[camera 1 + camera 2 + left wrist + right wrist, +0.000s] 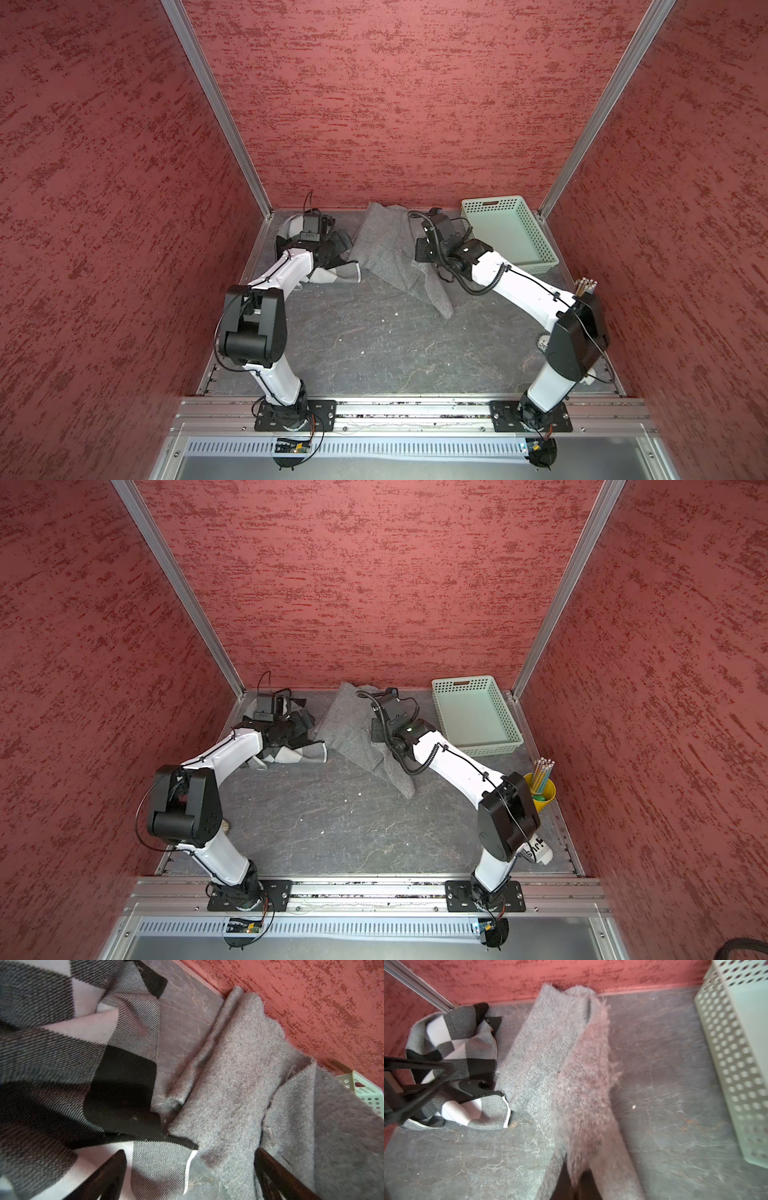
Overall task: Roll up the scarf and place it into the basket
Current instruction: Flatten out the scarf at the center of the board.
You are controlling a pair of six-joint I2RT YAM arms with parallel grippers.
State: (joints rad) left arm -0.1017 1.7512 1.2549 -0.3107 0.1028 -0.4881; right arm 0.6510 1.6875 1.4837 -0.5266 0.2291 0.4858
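In the far left corner, a black-and-white checked woven cloth [62, 1053] lies bunched, partly hidden in both top views by the left gripper [190, 1150]. Its jaws stand wide over the cloth's edge and hold nothing. The grey felt scarf [382, 245] lies crumpled on the dark marbled tabletop [374, 340], between the cloth and the pale mint perforated plastic basket [490, 208]. The right gripper [423, 252] is clamped on a raised scarf fold, which covers its fingertips. The right arm half hides a yellow pencil cup [544, 791].

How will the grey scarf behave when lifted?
Probably floppy: the grey scarf drapes in folds from the shut jaws of the right gripper. Its fuzzy surface likely resists slipping. Trailing end would probably drag across the table.
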